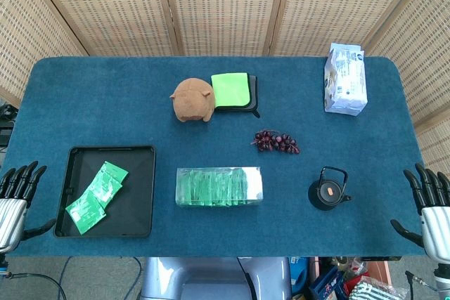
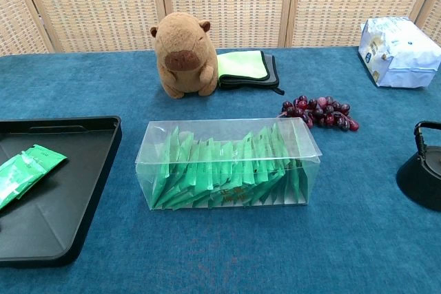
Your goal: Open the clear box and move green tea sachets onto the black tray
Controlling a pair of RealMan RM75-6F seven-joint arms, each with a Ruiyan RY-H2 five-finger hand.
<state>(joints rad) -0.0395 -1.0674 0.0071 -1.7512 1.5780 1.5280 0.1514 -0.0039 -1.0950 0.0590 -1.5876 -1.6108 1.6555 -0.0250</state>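
Observation:
The clear box [image 1: 219, 187] [image 2: 227, 163] lies near the table's front middle, lid closed, packed with several green tea sachets [image 2: 224, 173]. Left of it sits the black tray [image 1: 140, 194] [image 2: 62, 225], with green sachets [image 1: 98, 194] [image 2: 24, 170] lying inside. My left hand [image 1: 17, 191] hangs at the table's front left edge, fingers spread, holding nothing. At the front right edge my right hand [image 1: 429, 198] is likewise spread and holds nothing. Neither hand shows in the chest view.
A brown capybara plush [image 1: 193, 99] [image 2: 183, 53] and a folded green cloth [image 1: 232, 90] [image 2: 244, 67] sit at the back middle. Dark grapes [image 1: 275, 142] [image 2: 318, 110] lie right of centre, a black teapot [image 1: 328, 190] [image 2: 422, 170] at front right, a white bag [image 1: 344, 79] [image 2: 400, 51] at back right.

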